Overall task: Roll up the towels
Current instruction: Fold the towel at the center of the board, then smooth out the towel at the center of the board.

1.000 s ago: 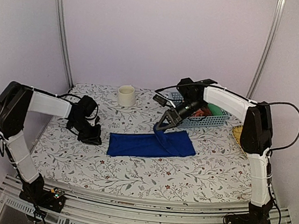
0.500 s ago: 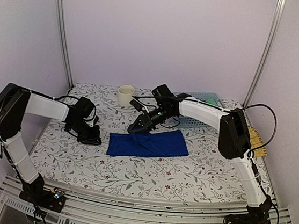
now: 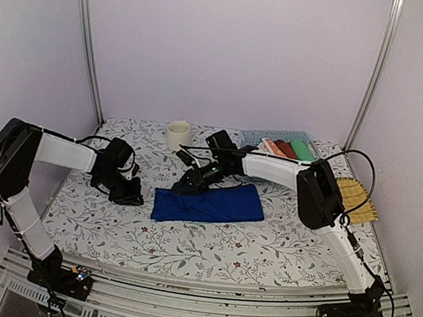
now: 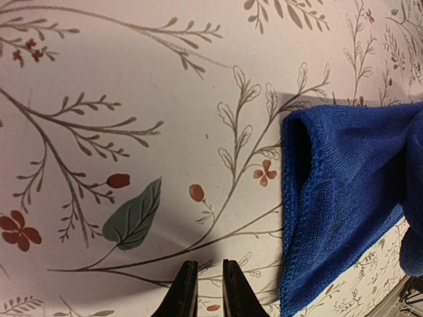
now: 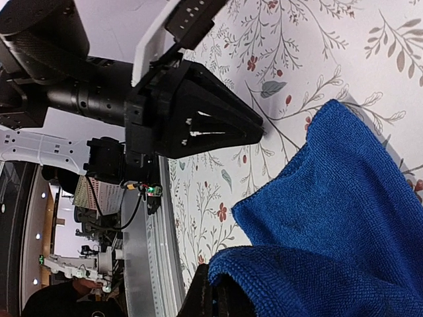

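Note:
The royal blue towel [image 3: 214,205] lies flat in the middle of the table, with a layer doubled over on top. My right gripper [image 3: 183,187] is shut on a fold of it at its far left corner; the right wrist view shows the fold [image 5: 330,277] pinched in the gripper [image 5: 215,300]. My left gripper [image 3: 131,194] is slightly open and empty, low over the table just left of the towel's left edge [image 4: 330,198]; it also shows in the left wrist view [image 4: 205,290]. An orange-and-white piece [image 3: 269,145], perhaps the printed towel, lies in the basket.
A blue basket [image 3: 254,136] at the back right holds a red roll [image 3: 284,148] and a green roll [image 3: 300,149]. A cream cup [image 3: 178,134] stands at the back. A yellow brush-like object [image 3: 356,198] lies at the right edge.
My right gripper has carried the towel's fold from near the basket leftward and down to the towel's left end. The towel now looks shorter. The left arm has barely moved.

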